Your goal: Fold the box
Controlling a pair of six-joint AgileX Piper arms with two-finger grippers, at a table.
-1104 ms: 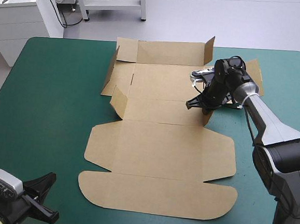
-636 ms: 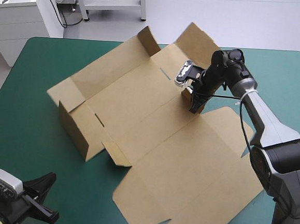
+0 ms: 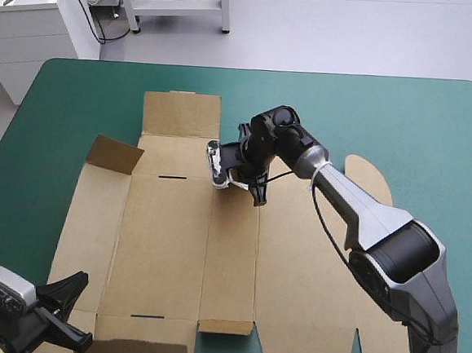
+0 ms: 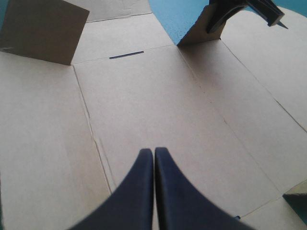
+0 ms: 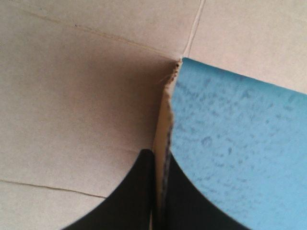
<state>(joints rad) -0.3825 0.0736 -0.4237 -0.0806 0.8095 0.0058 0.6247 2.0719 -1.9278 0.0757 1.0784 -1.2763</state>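
One teal-green counter (image 3: 62,97) holds the brown box (image 3: 165,244). Right jaws pinch its edge. It lies ahead of the closed left jaws.

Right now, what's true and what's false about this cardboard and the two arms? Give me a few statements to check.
1. The right gripper is shut on an edge of the box. True.
2. The left gripper grips it too. False: its fingers meet on nothing, above the box.
3. All walls are up, forming a tray. False: the box lies mostly flat.
4. One flap at the far left corner tilts up. True.
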